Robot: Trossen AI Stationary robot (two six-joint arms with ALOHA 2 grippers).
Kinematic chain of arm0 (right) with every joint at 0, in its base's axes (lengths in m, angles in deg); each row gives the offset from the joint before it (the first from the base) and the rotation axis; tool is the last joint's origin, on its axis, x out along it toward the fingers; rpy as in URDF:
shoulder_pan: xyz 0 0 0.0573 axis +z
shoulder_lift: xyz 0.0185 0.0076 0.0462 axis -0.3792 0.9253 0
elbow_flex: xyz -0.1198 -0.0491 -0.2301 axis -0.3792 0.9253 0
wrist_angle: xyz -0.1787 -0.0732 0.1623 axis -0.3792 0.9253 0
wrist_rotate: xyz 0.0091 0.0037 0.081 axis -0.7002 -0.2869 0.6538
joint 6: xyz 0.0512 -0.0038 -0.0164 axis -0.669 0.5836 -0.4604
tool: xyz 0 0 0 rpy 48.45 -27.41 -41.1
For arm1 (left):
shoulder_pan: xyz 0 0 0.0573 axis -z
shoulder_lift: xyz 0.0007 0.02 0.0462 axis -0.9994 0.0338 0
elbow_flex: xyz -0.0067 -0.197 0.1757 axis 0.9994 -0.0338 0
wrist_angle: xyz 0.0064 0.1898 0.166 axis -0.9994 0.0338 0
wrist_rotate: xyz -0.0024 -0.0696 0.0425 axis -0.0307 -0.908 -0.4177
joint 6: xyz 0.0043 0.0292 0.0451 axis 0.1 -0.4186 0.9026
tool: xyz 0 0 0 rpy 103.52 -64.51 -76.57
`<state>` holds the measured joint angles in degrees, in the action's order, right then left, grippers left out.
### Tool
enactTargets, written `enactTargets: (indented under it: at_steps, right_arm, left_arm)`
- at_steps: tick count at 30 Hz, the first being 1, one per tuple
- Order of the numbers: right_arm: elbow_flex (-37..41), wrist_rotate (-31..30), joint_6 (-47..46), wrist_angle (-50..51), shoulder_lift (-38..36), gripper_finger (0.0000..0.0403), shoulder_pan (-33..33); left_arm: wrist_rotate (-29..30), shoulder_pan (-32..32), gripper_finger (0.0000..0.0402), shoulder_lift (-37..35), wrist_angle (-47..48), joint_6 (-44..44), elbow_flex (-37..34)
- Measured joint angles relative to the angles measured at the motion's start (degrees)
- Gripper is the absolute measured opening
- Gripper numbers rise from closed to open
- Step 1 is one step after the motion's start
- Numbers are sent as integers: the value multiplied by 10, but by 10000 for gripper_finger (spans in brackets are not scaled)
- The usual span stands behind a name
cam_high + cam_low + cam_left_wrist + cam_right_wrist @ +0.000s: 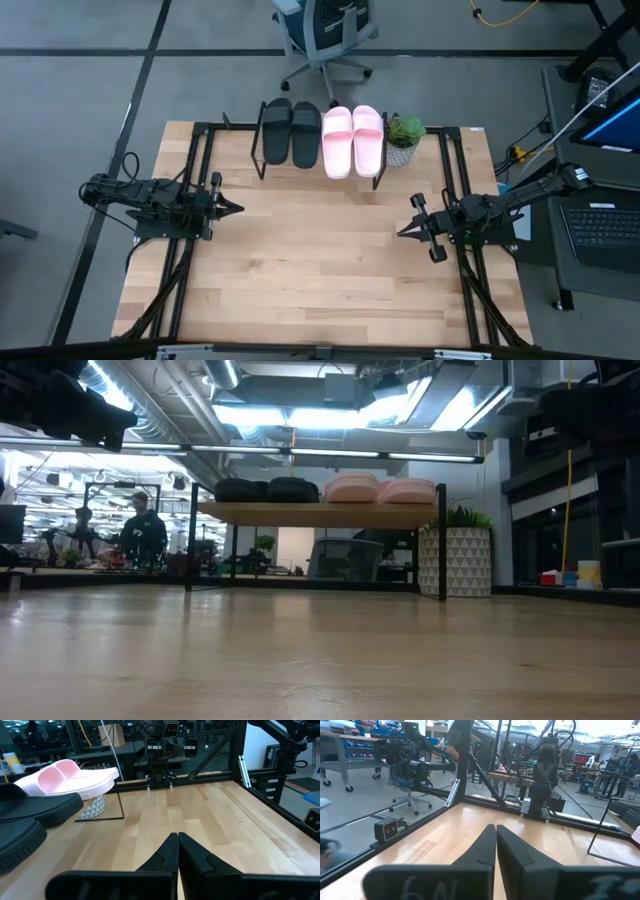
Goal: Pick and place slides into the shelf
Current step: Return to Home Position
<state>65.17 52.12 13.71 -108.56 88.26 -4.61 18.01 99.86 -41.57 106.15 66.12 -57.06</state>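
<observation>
All four slides lie side by side on the shelf (318, 160) at the table's far edge, soles down on its plank top: the two black slides (291, 132) on the left, the two pink slides (353, 140) on the right. The low view shows the black slides (266, 490) and the pink slides (378, 489) on the plank of the shelf (320, 514). My left gripper (236, 209) is shut and empty over the table's left side. My right gripper (401, 232) is shut and empty over the right side. In the wrist views, my left gripper (178, 837) and my right gripper (495, 828) have fingertips together.
A potted plant (403, 139) in a patterned white pot (455, 562) stands on the table right of the shelf. Bare wooden tabletop (320, 260) spreads between the two arms and toward the near edge. An office chair (323, 35) stands on the floor beyond the table. A person (141, 532) stands far behind.
</observation>
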Motion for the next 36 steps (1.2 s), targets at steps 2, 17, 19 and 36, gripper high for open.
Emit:
enactTargets:
  at_steps: [2,17,19,36]
  right_arm:
    - [0,0,-1,0,0,18,0]
    - [0,-3,-24,-12,-13,18,-2]
    - [0,-4,-31,-2,-28,18,-20]
    - [-1,74,-62,221,-276,18,-209]
  left_arm:
    - [0,0,0,0,0,0,0]
    - [0,0,0,0,0,0,0]
    - [0,0,0,0,0,0,0]
    - [0,0,0,0,0,0,1]
